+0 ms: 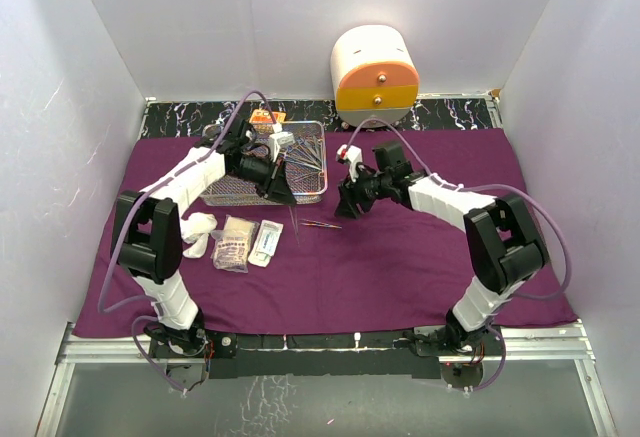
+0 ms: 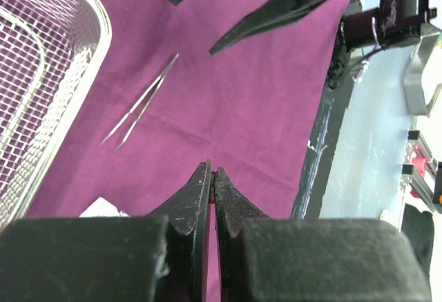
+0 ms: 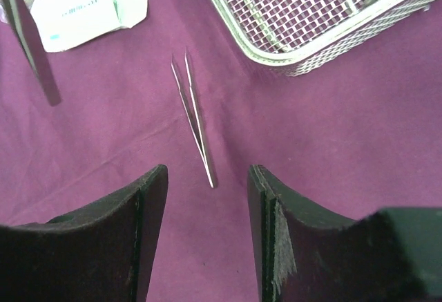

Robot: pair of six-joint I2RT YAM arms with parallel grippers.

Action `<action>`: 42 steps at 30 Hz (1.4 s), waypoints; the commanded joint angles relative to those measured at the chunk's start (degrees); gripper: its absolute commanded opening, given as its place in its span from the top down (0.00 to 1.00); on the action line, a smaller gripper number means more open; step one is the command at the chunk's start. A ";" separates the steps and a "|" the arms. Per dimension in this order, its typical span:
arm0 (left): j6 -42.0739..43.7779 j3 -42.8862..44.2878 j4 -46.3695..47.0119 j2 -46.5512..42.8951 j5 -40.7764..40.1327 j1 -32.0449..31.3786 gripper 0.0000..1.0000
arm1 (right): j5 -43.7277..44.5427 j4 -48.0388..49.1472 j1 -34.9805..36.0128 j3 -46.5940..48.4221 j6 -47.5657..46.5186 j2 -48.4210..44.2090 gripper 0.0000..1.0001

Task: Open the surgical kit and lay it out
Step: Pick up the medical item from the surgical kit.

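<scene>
Closest to me, the left end effector (image 2: 213,177) is clenched, its two dark fingers pressed tip to tip with a thin metal instrument caught between them, low over the large purple cloth (image 1: 400,267) by the near right corner of the silver wire-mesh tray (image 1: 300,197). The tweezers (image 3: 193,115) lie flat on the cloth just in front of that tray, a little left of the middle of the top view, their two points spread slightly and aimed at the packets. The right end effector (image 3: 207,171) hangs straight above the joined end of the tweezers with its fingers released and well apart, gripping nothing; the tweezers run up out of the gap without touching either finger. Thin metal instruments (image 1: 303,157) lie inside the tray, which sits on the cloth in the upper left of the top view. Lower left of the tray, white gauze wads (image 1: 198,229) and small flat packets (image 1: 250,242) lie side by side on the cloth. At the back, past the cloth's far edge, a rounded white-and-orange drawer cabinet (image 1: 375,79) stands on the dark marbled tabletop (image 1: 450,114).
</scene>
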 commanded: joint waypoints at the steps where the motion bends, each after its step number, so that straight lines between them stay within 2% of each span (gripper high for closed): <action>1: 10.02 0.74 -9.49 -3.74 5.76 1.72 1.00 | -1.14 -2.84 1.55 3.42 -3.68 2.51 0.53; 14: 9.72 -3.00 -7.63 -4.95 8.97 3.23 1.00 | 4.13 -4.43 4.55 5.48 -4.85 9.14 0.59; 20: 9.67 -2.98 -7.73 -4.53 9.55 3.29 1.00 | 6.31 -4.71 6.40 5.93 -5.75 10.58 0.64; 30: 9.49 -2.93 -7.35 -3.64 9.82 3.38 1.00 | 9.58 -4.93 7.79 5.72 -7.47 10.52 0.83; 37: 9.44 -2.01 -6.65 -1.70 9.48 3.31 1.00 | 7.12 -6.16 7.78 6.19 -8.20 8.23 0.95; 42: 9.27 -0.72 -6.35 0.29 9.83 3.31 1.00 | 4.54 -7.23 7.79 6.33 -8.63 6.43 1.00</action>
